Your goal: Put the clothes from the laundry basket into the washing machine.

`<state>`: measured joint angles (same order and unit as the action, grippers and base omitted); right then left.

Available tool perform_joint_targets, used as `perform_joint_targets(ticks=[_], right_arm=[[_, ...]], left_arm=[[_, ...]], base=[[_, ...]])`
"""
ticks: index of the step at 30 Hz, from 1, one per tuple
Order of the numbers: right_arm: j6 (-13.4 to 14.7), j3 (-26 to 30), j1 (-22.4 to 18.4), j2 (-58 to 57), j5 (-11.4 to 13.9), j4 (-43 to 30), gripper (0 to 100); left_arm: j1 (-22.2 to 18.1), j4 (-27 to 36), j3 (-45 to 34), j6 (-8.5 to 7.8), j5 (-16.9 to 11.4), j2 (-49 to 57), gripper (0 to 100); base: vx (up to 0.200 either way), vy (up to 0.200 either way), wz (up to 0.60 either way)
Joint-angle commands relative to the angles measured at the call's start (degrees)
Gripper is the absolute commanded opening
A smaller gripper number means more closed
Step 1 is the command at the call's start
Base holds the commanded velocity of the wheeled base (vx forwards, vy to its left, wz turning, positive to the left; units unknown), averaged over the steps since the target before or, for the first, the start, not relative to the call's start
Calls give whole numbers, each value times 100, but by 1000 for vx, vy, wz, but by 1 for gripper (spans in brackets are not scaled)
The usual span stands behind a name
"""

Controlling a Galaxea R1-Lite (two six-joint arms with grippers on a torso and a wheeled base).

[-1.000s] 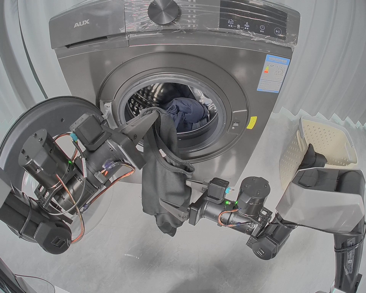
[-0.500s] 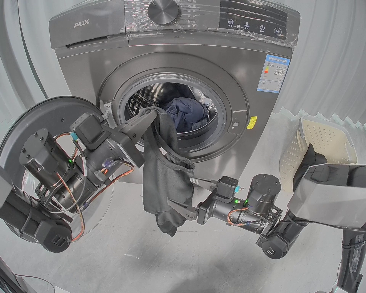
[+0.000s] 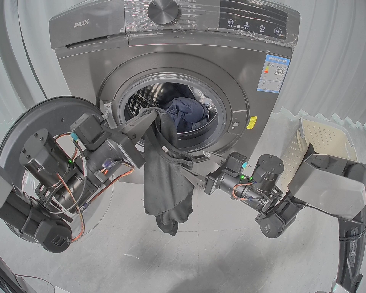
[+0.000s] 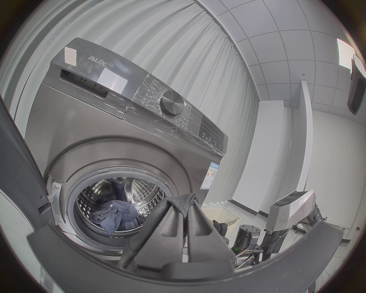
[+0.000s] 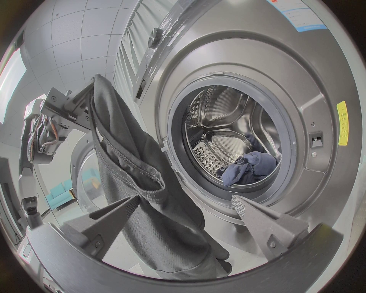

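Head view: left gripper (image 3: pixel 151 114) pinches a dark garment (image 3: pixel 166 179) at the mouth of the washing machine (image 3: pixel 244 76). Most of it hangs outside and may snag or slip. The laundry basket (image 3: pixel 328 137) is half masked.

Left wrist view: cloth caps the closed fingers (image 4: pixel 202 232).

Right wrist view: right gripper (image 5: pixel 183 200) gapes wide at the fold.

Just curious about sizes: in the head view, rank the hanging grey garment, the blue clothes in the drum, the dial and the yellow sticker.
1. hanging grey garment
2. blue clothes (farther off, so real size unsure)
3. dial
4. yellow sticker
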<state>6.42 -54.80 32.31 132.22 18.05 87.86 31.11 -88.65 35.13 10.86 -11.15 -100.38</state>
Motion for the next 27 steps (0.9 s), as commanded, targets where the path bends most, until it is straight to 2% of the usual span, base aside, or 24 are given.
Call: perform_joint_targets(ticks=[1,10,20,21,27], right_arm=[[8,-66,21,217,23,38,100],[-1,-101,320,120,31,12,100],[-89,-66,470,129,5,56,100],[-177,-49,478,129,5,56,0],[-212,268,531,-109,-4,74,0]], left_arm=[[9,-3,-15,4,-1,-17,0],[0,-3,-6,4,-1,-17,0],[0,-3,-6,4,-1,-26,0],[-8,-3,2,4,8,-52,0],[-17,-3,29,4,17,-61,0]], base=[[0,0,0],[0,0,0],[0,0,0],[0,0,0],[0,0,0]])
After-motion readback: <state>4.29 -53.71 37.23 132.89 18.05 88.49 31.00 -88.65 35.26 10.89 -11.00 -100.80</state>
